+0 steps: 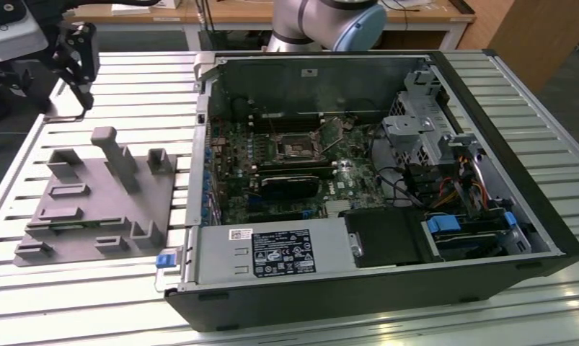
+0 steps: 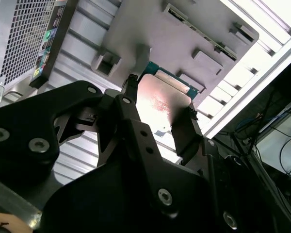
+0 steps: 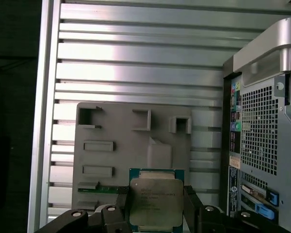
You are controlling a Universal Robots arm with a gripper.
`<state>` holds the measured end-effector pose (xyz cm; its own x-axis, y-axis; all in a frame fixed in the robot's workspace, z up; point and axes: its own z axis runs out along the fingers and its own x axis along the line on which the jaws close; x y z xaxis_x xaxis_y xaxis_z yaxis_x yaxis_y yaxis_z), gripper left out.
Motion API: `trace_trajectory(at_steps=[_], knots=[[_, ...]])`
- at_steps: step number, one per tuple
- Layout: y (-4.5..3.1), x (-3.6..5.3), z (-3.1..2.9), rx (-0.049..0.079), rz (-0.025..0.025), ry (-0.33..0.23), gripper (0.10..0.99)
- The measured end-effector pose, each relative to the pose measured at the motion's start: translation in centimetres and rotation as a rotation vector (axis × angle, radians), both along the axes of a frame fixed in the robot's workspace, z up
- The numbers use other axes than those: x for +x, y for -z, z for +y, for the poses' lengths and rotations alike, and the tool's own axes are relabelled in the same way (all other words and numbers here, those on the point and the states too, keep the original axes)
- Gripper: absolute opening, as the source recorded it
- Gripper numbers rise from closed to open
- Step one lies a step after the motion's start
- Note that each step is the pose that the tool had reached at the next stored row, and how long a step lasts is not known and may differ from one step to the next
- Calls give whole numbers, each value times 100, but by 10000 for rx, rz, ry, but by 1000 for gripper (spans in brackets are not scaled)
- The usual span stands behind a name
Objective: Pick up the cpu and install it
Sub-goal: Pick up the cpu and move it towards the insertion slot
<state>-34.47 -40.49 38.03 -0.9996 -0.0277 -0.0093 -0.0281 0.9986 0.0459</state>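
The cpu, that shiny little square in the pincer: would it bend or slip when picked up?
Probably stiff: the cpu lies flat between the fingers of the pincer with no sag. Maybe slippery: its metal top looks smooth and shiny, and only its thin edges are pinched. Flat and square, it shouldn't roll.

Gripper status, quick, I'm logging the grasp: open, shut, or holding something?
Gripper: closed, fingers holding the cpu by its edges.
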Motion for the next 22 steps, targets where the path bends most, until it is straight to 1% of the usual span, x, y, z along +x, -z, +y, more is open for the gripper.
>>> trace_trajectory(at_steps=[14, 22], knots=[[0, 342, 0, 0, 0, 1, 533], [1, 506, 0, 0, -1, -1, 533]])
